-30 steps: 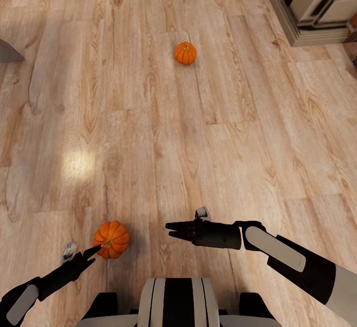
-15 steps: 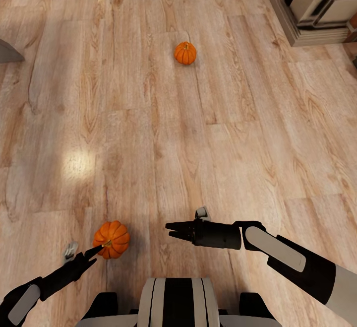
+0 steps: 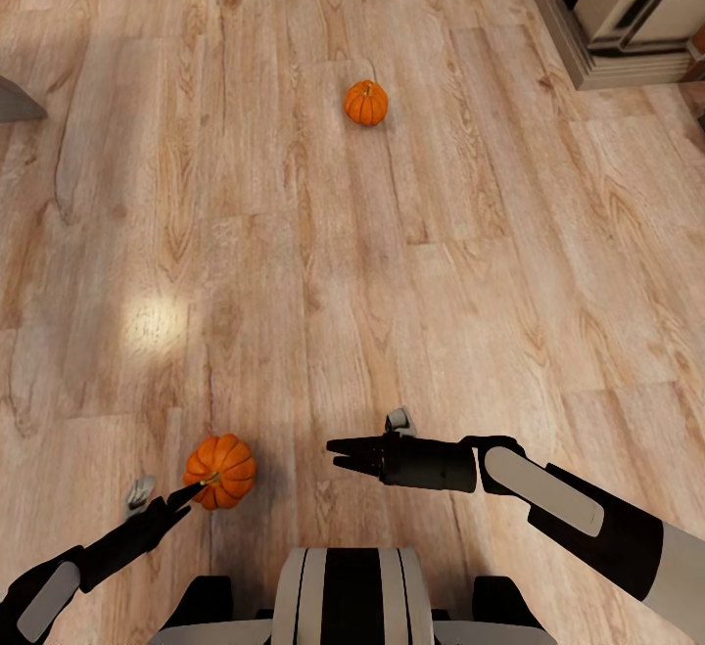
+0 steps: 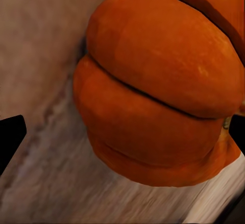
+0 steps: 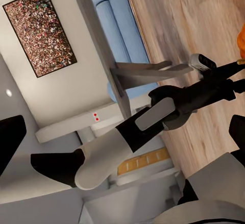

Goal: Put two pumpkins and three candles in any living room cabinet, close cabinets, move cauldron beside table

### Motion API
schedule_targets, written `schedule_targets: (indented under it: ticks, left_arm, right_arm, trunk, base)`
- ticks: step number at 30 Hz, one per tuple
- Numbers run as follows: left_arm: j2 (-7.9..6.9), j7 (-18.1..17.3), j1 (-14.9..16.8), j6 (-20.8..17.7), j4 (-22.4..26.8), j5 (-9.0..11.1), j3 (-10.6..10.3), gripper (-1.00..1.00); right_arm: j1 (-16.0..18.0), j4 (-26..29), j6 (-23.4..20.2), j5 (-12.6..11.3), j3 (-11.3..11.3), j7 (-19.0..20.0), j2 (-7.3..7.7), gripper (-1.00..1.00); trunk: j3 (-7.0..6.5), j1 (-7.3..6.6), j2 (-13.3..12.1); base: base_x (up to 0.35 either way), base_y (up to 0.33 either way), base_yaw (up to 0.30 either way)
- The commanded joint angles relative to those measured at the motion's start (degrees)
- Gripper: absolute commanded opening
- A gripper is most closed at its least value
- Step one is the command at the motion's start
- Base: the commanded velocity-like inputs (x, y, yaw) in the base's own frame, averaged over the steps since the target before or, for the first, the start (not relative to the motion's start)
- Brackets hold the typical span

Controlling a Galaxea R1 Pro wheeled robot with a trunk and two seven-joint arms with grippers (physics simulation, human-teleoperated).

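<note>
Floor (image 3: 411,263): pale wood planks; it carries both pumpkins.
Near pumpkin (image 3: 220,471): on the floor close in front of the robot, at the left arm's side; ribbed, bright orange, short stem. In the left wrist view it looms large between the finger tips (image 4: 158,89).
Far pumpkin (image 3: 365,103): on the floor well ahead, near the middle of the planks, well apart from the near one and from both arms.
Left gripper (image 3: 186,496): low over the floor, fingers parted on either side of the near pumpkin; one tip reaches its near side. Whether the fingers grip it cannot be told.
Right gripper (image 3: 338,454): held level above the floor, pointing toward the left arm, tips slightly apart, holding nothing.
Left arm (image 5: 168,106): seen from the right wrist, stretched out over the floor.
Wall picture (image 5: 41,30): speckled panel on a pale wall.
Sofa (image 5: 120,25): blue, against that wall.
</note>
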State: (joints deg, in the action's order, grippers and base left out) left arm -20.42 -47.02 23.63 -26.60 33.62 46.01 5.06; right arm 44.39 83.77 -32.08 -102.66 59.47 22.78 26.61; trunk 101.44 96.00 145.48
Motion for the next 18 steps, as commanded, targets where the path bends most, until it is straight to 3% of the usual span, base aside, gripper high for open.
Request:
schedule_targets:
  ticks: [1,18]
  left_arm:
    - [0.03,1.14,0.01,0.27,-0.13,-0.65,0.05,1.00]
    - [0.03,1.05,0.01,0.41,-0.14,-0.66,-0.05,1.00]
  right_arm:
    - [0.06,-0.01,-0.09,-0.35,0.12,0.08,0.03,1.00]
    - [0.03,-0.01,-0.09,-0.35,0.12,0.08,0.03,1.00]
  trunk:
    - [0.03,0.00,0.01]
    - [0.03,0.00,0.01]
  base:
    - [0.000,0.000,0.000]
    - [0.000,0.000,0.000]
